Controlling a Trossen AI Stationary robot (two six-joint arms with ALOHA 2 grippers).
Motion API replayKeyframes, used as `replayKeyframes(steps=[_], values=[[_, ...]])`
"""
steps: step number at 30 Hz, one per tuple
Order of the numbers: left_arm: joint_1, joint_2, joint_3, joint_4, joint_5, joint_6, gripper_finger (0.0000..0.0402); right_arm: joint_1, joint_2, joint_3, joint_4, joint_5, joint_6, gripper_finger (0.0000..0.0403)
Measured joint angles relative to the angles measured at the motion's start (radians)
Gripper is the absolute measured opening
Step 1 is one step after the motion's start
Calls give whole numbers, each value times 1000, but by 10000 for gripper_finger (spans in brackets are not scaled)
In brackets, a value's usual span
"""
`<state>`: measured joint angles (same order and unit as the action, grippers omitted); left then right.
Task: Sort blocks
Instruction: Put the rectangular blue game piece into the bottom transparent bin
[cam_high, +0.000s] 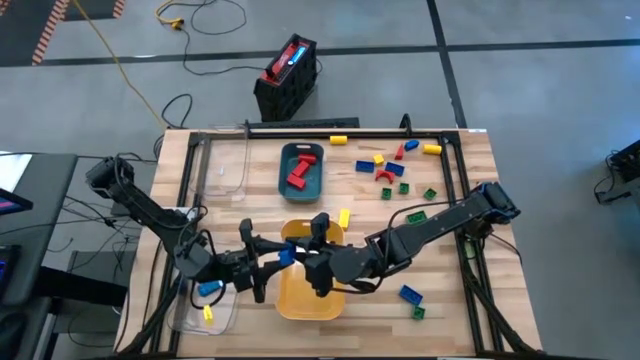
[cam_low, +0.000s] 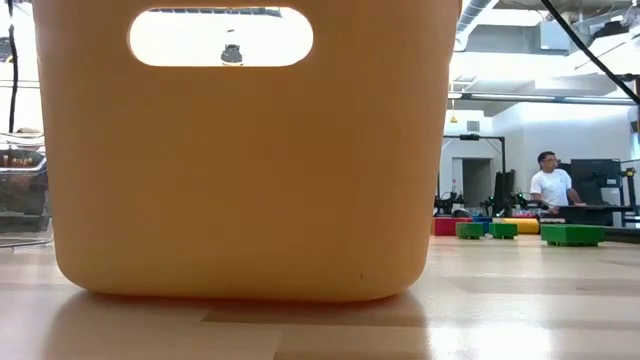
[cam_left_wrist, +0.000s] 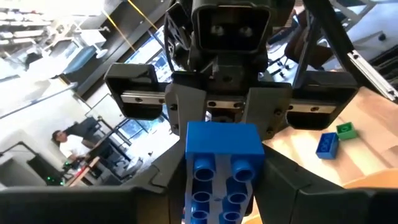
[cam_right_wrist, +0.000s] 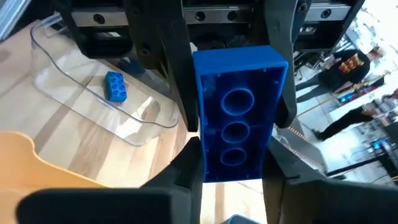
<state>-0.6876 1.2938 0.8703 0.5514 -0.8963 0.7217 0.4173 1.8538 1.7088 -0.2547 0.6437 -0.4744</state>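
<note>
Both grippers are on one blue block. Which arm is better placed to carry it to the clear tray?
Left, probably. The blue block sits between the left gripper and the right gripper. The clear tray lies right beside the left arm.

Between the two black claws, the left gripper (cam_high: 272, 262) and the right gripper (cam_high: 300, 262), sits a bright blue block (cam_left_wrist: 222, 163). Just under them is a yellow tray (cam_high: 308, 295); beyond them a teal tray (cam_high: 285, 175) with red blocks (cam_high: 301, 168); past the right claw, green blocks (cam_high: 414, 215).
</note>
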Motion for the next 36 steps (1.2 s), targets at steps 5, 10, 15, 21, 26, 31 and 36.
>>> replayKeyframes(steps=[5,10,15,21,26,31,36], values=[[8,-9,0,10,2,-63,133,-14,0,0,-5,4,41,182],[-6,-71,0,-101,2,-152,133,-23,-18,0,-68,14,59,284],[-10,-179,0,-353,3,-330,133,-7,-90,1,-224,37,161,345],[-11,-303,0,-702,2,-619,133,-2,-177,1,-576,40,433,359],[-20,-372,0,-897,2,-824,133,-2,-196,1,-926,40,727,352],[-20,-407,0,-988,126,-941,133,-1,-189,-53,-1085,40,901,341],[-26,-419,0,-1143,314,-1097,133,20,-186,-139,-1109,35,979,334]])
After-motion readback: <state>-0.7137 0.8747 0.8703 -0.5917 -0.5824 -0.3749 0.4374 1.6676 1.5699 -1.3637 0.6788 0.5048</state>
